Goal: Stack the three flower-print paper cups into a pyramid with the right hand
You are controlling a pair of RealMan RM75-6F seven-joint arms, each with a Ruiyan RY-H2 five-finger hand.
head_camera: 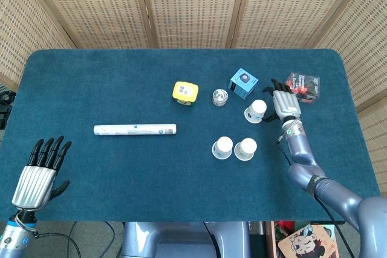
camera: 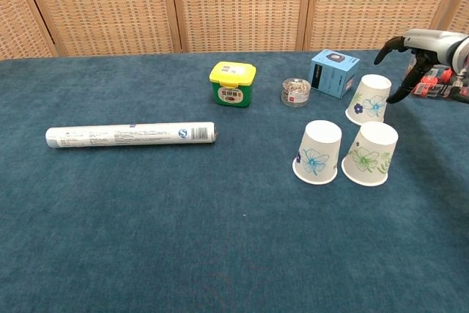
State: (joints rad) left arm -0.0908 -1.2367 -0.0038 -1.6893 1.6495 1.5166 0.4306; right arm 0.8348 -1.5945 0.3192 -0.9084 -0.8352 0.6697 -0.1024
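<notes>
The right hand (head_camera: 283, 103) hovers just beside the rear cup (camera: 368, 98) — fingers spread, holding nothing; the other two cups (camera: 318, 152) stand side by side.

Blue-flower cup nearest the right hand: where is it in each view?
Head view: the blue-flower cup sits right of centre, just left of the right hand.
Chest view: upper right, behind the other two cups.
Shared landmark: the blue box just behind it.

White flower-print cups (camera: 373, 99), yellow-green tub (camera: 233, 83), light-blue box (camera: 334, 72), dark-teal tabletop (camera: 146, 218)
</notes>
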